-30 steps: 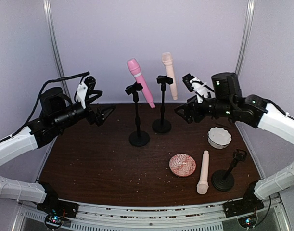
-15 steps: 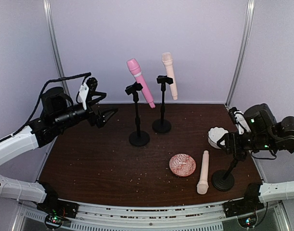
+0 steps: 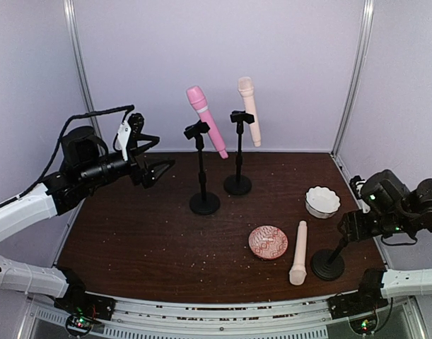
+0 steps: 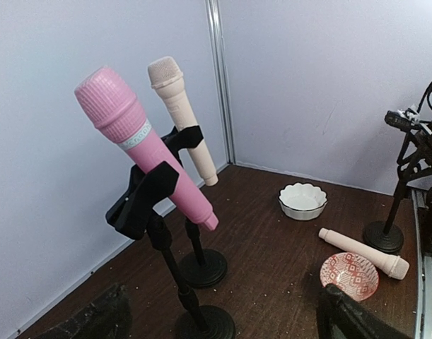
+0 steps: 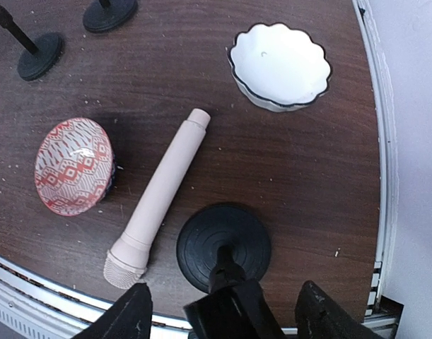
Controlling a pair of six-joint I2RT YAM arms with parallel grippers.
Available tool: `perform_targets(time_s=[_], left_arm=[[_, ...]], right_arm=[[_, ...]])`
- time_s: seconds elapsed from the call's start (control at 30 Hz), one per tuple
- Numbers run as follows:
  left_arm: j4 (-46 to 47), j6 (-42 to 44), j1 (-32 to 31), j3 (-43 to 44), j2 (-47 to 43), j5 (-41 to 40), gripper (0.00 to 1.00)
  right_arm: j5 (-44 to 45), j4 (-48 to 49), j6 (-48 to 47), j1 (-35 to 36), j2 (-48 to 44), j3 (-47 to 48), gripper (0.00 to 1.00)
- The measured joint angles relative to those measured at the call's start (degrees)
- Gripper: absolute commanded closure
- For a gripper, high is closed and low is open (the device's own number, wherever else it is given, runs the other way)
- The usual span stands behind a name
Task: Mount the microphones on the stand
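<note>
The pink microphone (image 3: 205, 120) sits tilted in the clip of a black stand (image 3: 203, 203). One peach microphone (image 3: 249, 109) sits in the clip of the stand behind it (image 3: 237, 185). Both also show in the left wrist view, pink (image 4: 141, 145) and peach (image 4: 182, 113). The other peach microphone (image 3: 298, 252) lies on the table, head toward the front edge (image 5: 159, 201). A third stand (image 3: 329, 263) is next to it. My right gripper (image 3: 350, 227) is open over this stand's top; its clip (image 5: 233, 311) lies between the jaws (image 5: 226, 319). My left gripper (image 3: 159, 155) is open and empty, left of the stands (image 4: 223, 321).
A white scalloped bowl (image 3: 322, 201) stands at the right. A round patterned pink dish (image 3: 268, 242) sits just left of the lying microphone. Walls enclose the table on three sides, and a metal rail (image 3: 216, 311) runs along the front edge.
My right arm has swung from the back, near the peach microphone on its stand, down to the third stand at front right. My left arm has barely moved.
</note>
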Motion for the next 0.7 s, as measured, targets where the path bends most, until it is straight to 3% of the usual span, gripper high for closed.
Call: perform_targets(time_s=[0.2, 0.47, 0.7], left_arm=[[0.0, -0.4, 0.0, 0.0, 0.4, 0.9, 0.07], [-0.3, -0.9, 0.0, 0.6, 0.9, 1.6, 0.07], [-0.9, -1.0, 0.0, 0.7, 1.0, 2.2, 0.07]], right_arm=[[1.0, -3.1, 0.4, 0.0, 0.2, -2.0, 0.31], [2.4, -3.8, -1.7, 0.0, 1.9, -2.0, 0.5], [2.3, -3.8, -2.8, 0.0, 1.4, -1.8, 0.58]])
